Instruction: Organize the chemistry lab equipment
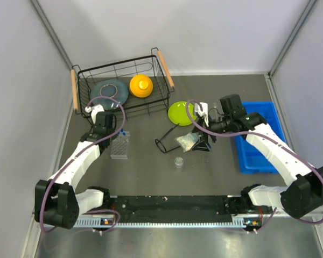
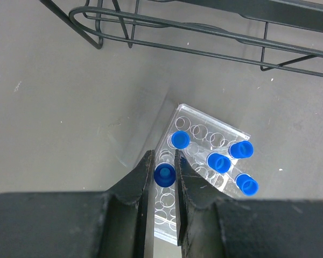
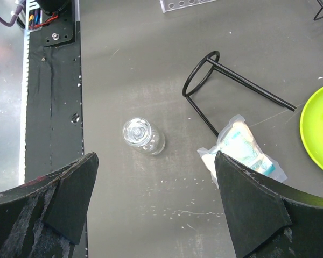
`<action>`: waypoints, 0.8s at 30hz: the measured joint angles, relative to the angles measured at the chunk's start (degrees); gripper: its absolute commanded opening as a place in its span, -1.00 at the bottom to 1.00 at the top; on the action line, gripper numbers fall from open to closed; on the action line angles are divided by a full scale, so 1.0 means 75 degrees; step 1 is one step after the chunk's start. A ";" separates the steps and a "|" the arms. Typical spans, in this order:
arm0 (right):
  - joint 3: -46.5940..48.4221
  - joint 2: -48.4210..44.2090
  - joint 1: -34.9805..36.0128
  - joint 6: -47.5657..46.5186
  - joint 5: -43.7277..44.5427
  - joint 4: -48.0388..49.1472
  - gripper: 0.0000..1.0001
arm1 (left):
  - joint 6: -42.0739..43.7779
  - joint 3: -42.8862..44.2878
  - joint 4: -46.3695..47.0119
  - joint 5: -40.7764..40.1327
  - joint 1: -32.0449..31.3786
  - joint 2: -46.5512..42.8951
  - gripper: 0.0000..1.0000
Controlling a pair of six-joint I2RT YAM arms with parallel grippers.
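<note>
- Rack [image 2: 202,119] — its 6 o'clock end lies behind the left fingers [image 2: 134,188].
- Tube [image 2: 164,174] between them: only the cap shows.
- Plate [image 3: 318,129] — cut off at 3 o'clock, right wrist view.
- Packet [image 3: 242,146] print is too blurred to read.

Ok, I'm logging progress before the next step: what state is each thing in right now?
Left gripper: shut on a blue-capped tube.
Right gripper: open, holding nothing.
Tube rack: upright, four more tubes standing in it.
Packet: lying loose on the table.
Dish: loose on the table, untouched.
Black frame: lying on the table, untouched.
</note>
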 measured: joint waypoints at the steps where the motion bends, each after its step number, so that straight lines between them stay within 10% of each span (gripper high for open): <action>1: 0.0000 0.0000 -0.0003 -0.0003 -0.0003 0.0000 0.80 | 0.0000 -0.0003 0.0000 0.0003 0.0000 0.0000 -0.82; 24: -0.0111 0.0017 -0.0017 -0.0006 -0.0035 0.0055 0.80 | -0.0070 -0.0015 -0.0044 0.0041 0.0000 0.0227 -0.75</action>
